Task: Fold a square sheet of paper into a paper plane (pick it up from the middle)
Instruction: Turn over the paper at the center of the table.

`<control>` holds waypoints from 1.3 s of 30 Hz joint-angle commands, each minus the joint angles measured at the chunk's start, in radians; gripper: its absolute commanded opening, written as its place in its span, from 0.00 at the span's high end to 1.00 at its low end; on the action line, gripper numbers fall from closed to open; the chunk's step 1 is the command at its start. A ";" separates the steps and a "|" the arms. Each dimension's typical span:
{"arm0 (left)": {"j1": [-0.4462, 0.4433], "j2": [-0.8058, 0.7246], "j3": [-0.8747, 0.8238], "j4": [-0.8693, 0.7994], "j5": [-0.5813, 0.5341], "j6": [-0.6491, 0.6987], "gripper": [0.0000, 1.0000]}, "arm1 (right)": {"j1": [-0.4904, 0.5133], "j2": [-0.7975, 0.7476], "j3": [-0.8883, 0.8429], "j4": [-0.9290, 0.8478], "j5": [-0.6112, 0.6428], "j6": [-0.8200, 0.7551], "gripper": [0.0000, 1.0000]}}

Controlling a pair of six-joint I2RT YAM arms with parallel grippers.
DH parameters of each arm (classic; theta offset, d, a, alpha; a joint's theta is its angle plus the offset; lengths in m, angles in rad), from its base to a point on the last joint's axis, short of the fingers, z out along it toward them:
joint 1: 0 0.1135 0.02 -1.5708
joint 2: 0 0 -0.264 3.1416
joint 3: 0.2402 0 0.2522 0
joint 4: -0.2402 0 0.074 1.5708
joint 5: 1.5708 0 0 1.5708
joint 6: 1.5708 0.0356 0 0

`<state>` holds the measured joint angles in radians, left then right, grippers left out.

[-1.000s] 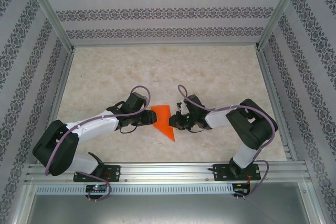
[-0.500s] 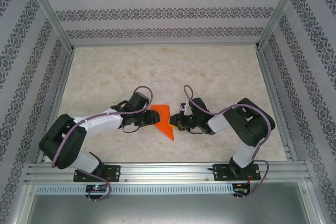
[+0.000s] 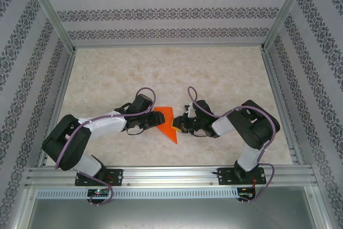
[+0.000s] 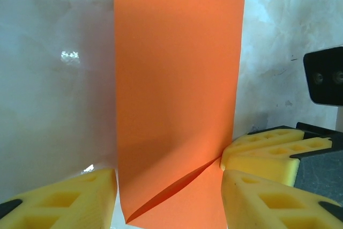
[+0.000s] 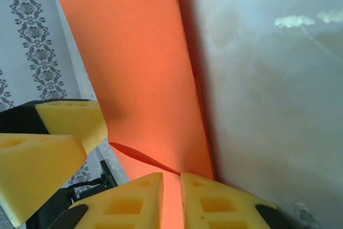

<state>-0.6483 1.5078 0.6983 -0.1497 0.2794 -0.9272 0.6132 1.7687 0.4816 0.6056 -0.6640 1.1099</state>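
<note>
At the top view's centre, the partly folded bright orange paper sheet (image 3: 169, 122) has its edge pinched by the nearly closed right pincer (image 5: 171, 186); with the left pincer (image 4: 167, 181) half open astride it, clamping nothing, the limp sheet could swing or slip, skewing the crease

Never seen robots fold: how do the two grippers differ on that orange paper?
The left gripper's jaws stand wide apart, the orange paper between them; the right gripper's are nearly closed, pinching it. The left reaches in from the left, the right from the right. Both have yellow fingers.
</note>
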 commanded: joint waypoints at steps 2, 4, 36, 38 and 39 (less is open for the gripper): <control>0.001 0.020 -0.016 0.094 0.016 -0.041 0.44 | 0.009 0.053 0.006 -0.070 0.162 -0.026 0.82; 0.000 0.026 -0.009 0.089 0.016 -0.042 0.45 | 0.008 0.052 0.010 -0.079 0.165 -0.028 0.82; 0.000 0.073 -0.003 0.188 0.077 -0.040 0.70 | 0.019 -0.046 0.091 -0.311 0.216 -0.124 0.81; 0.000 0.074 -0.003 0.193 0.078 -0.043 0.73 | 0.019 -0.046 0.091 -0.311 0.215 -0.125 0.81; 0.000 0.074 -0.002 0.193 0.079 -0.044 0.75 | 0.019 -0.047 0.089 -0.312 0.216 -0.125 0.81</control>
<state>-0.6483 1.5692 0.6838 -0.0082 0.3370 -0.9741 0.6346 1.7153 0.5743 0.3511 -0.5312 1.0191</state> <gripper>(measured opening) 0.262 0.194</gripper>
